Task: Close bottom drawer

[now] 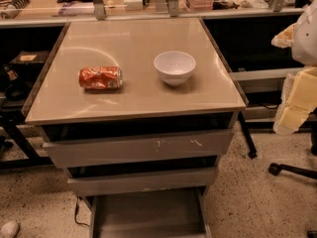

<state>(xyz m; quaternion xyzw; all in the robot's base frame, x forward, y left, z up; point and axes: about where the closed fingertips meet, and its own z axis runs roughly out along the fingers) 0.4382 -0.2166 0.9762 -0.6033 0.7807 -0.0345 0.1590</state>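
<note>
**I am looking at the bottom drawer (pixel 148 214) standing pulled out at the lower centre of the frame.**

Its shallow tray is showing, so I am judging the close as not yet begun, with the whole push inward left to do. The hand (pixel 296 103) is hovering at the right edge of the frame, well apart from the drawer. It is fully open and is not holding anything.

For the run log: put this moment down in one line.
bottom drawer: open, pulled out | hand: at right edge of view, apart from drawer | cabinet top: red can, white bowl
</note>
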